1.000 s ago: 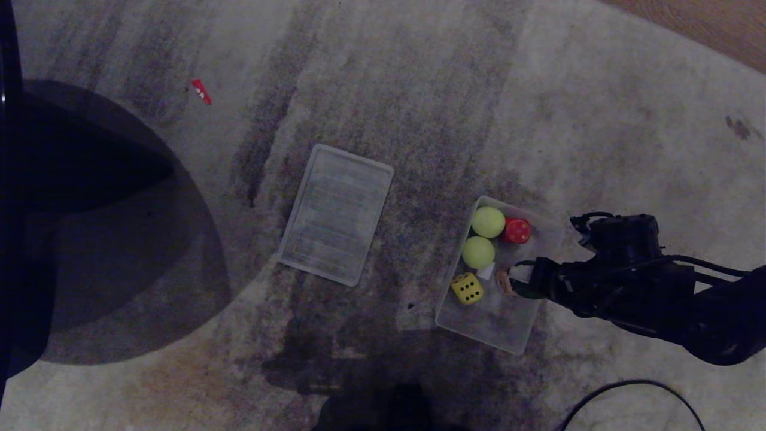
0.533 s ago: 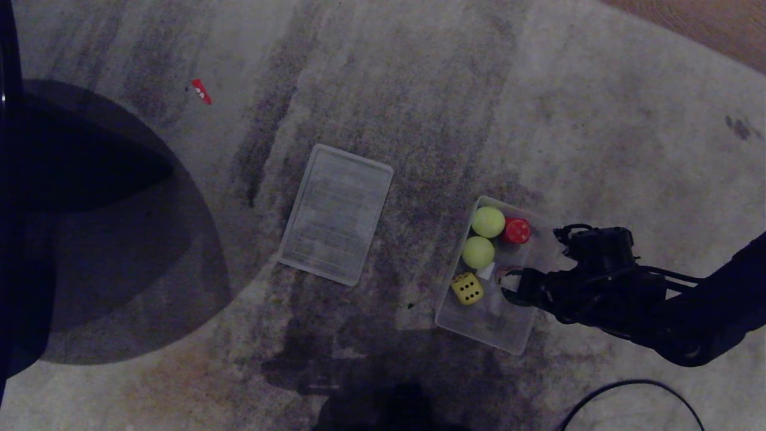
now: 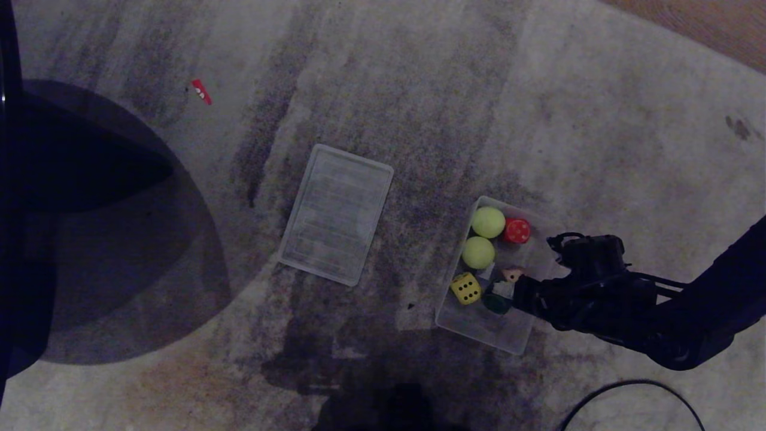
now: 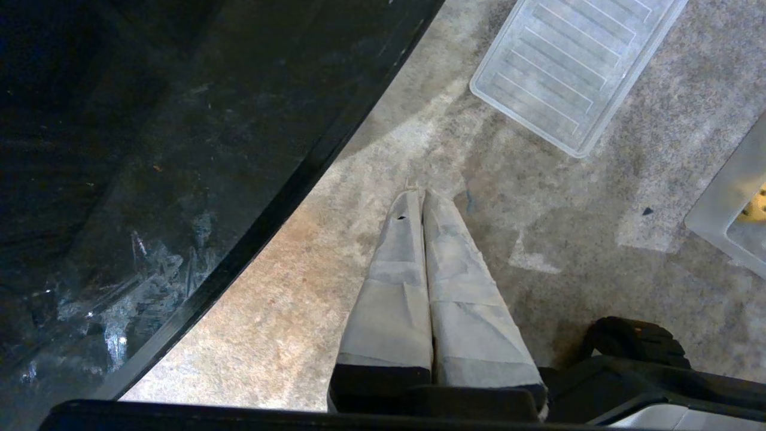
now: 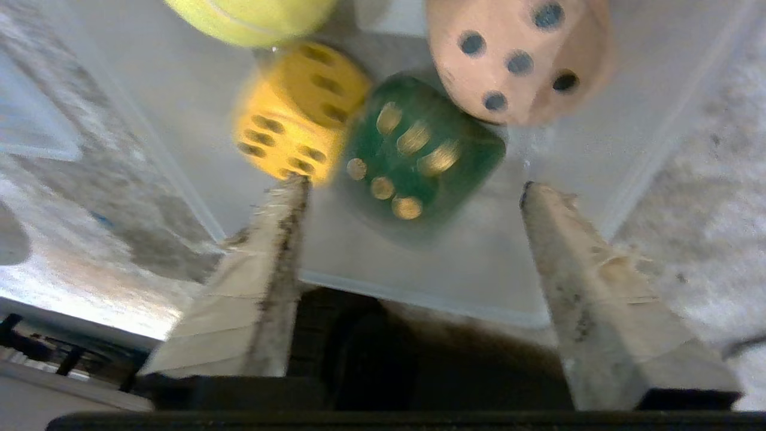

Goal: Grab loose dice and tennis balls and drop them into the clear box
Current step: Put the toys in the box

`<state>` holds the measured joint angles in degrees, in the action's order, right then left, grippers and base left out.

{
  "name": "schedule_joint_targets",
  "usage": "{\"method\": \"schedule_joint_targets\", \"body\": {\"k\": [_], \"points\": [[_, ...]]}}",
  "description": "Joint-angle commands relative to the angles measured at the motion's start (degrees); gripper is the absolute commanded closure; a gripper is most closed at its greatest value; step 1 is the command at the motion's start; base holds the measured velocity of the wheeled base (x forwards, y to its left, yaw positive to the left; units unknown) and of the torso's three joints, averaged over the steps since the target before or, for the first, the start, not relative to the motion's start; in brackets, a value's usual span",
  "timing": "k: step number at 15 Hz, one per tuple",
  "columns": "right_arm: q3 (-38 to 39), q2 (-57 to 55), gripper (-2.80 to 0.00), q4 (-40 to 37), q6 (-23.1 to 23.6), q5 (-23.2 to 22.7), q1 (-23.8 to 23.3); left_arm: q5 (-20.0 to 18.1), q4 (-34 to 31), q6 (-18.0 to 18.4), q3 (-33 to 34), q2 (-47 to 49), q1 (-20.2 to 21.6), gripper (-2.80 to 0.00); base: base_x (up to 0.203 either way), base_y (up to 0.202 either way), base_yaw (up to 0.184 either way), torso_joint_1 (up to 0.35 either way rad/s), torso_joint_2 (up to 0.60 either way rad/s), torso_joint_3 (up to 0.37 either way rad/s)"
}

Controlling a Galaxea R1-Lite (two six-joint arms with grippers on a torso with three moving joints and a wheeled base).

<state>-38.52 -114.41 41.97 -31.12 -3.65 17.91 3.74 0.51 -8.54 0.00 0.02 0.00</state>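
The clear box [image 3: 486,333] sits on the carpet at the right. It holds two tennis balls [image 3: 488,221] [image 3: 478,252], a red die [image 3: 517,230], a yellow die [image 3: 466,288], a tan die [image 3: 513,275] and a dark green die [image 3: 497,302]. My right gripper [image 3: 510,293] hangs open over the box's right side. In the right wrist view the green die [image 5: 419,149] is just past the open right gripper [image 5: 414,182], free of both fingers, between the yellow die [image 5: 299,111] and the tan die [image 5: 517,57]. My left gripper [image 4: 419,194] is shut and empty, parked over the carpet.
The flat ribbed lid [image 3: 336,214] lies left of the box. A dark round glass tabletop [image 3: 90,227] fills the left side. A small red scrap [image 3: 201,91] lies at the far left, and a black cable [image 3: 628,395] curves at the near right.
My right gripper has opened and let go of the dark green die, which is now in the box beside the yellow die. The right arm has shifted slightly left over the box.
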Motion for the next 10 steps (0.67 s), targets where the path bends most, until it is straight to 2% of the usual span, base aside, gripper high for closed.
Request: {"method": "schedule_joint_targets", "body": {"k": [1,4,8,9,10], "points": [[0.21,0.43,-2.8,0.22,0.01,-0.13,0.11,0.07,0.02,-0.07,0.0,-0.02,0.0,0.0,0.0,0.0,0.0,0.0,0.0,0.0],[2.69,5.38,-2.8,0.03,2.35,-0.17,-0.04,0.09,0.02,-0.07,0.0,-0.05,0.0,0.0,0.0,0.0,0.0,0.0,0.0,0.0],[13.35,17.97,-2.8,-0.01,4.8,0.15,-1.12,0.04,0.02,-0.07,0.0,-0.08,0.0,0.0,0.0,0.0,0.0,0.0,0.0,0.0],[15.4,21.59,0.0,-0.23,4.91,0.07,-1.55,0.04,0.02,-0.07,0.0,-0.11,0.0,0.0,0.0,0.0,0.0,0.0,0.0,0.0],[17.01,25.26,0.0,-1.14,4.99,0.01,-1.91,0.04,0.02,-0.07,0.0,-0.06,0.0,0.0,0.0,0.0,0.0,0.0,0.0,0.0]]}}
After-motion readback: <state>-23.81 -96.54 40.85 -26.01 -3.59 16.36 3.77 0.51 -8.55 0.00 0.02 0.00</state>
